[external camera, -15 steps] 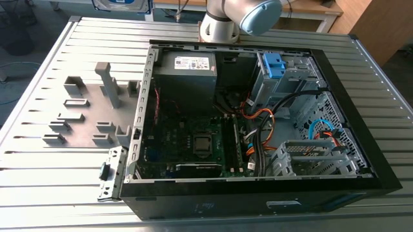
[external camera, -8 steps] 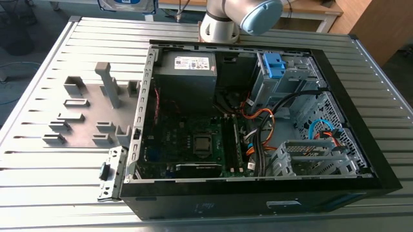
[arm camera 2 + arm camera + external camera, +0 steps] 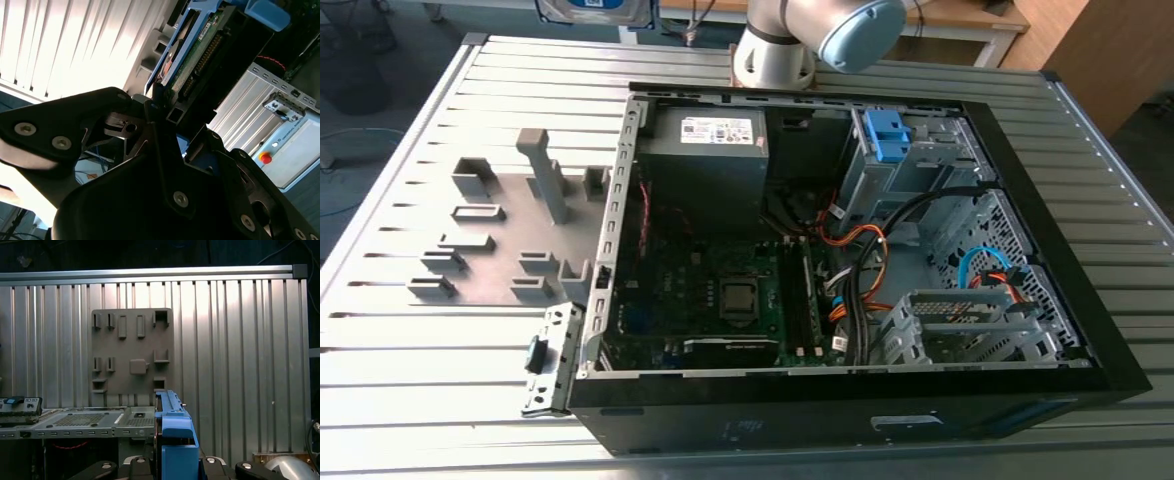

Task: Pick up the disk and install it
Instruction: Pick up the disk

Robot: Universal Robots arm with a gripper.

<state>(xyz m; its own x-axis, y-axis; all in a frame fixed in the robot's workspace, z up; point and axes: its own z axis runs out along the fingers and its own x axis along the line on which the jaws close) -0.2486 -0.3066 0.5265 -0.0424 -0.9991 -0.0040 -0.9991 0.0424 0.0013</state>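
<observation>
Exterior view: high, set back, looking obliquely down on open computer case (image 3: 761,420) and ribbed surface (image 3: 440,380). Both wrist views sit close behind the gripper (image 3: 161,107) clamping the disk (image 3: 192,45). First wrist view faces the grey fixture plate (image 3: 132,357), shared with exterior view.

In both wrist views I see the disk (image 3: 192,47) (image 3: 175,440) clamped edge-on in the tool (image 3: 161,102). A bright blue plastic frame runs round its edges. Its green circuit-board underside, with a row of connector pins, shows in the second wrist view.
</observation>
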